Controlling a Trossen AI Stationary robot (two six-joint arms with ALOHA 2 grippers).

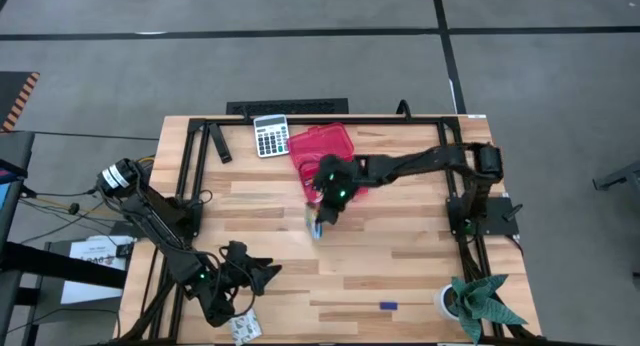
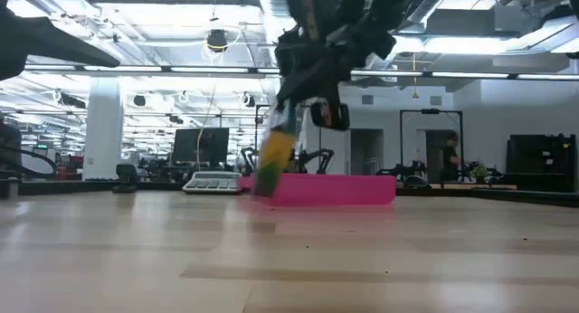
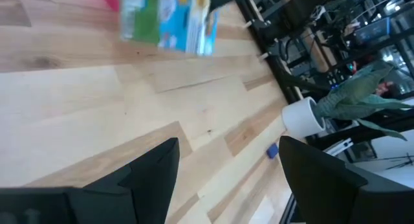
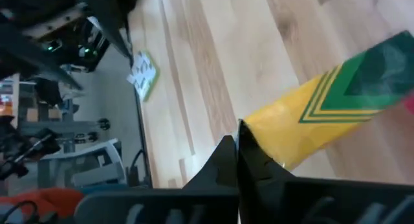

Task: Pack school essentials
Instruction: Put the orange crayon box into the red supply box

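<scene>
Right end effector [image 1: 322, 218] is pinching a yellow-and-green packet [image 4: 336, 111], fingers pressed together on its edge, and is holding it clear above the desk [image 1: 400, 256]. Packet is hanging below the fingers, tilted. Red case [image 1: 322, 146] is sitting just behind the end effector, and the calculator [image 1: 270, 136] is beside the case, further back. A small blue piece [image 1: 388, 306] is lying on the desk well away toward the front, near the white cup with the plant [image 1: 470, 298]. Left end effector [image 1: 262, 274] is waiting near the front left corner with fingers spread, holding nothing; a second packet [image 1: 243, 328] is lying just beside it at the desk edge.
</scene>
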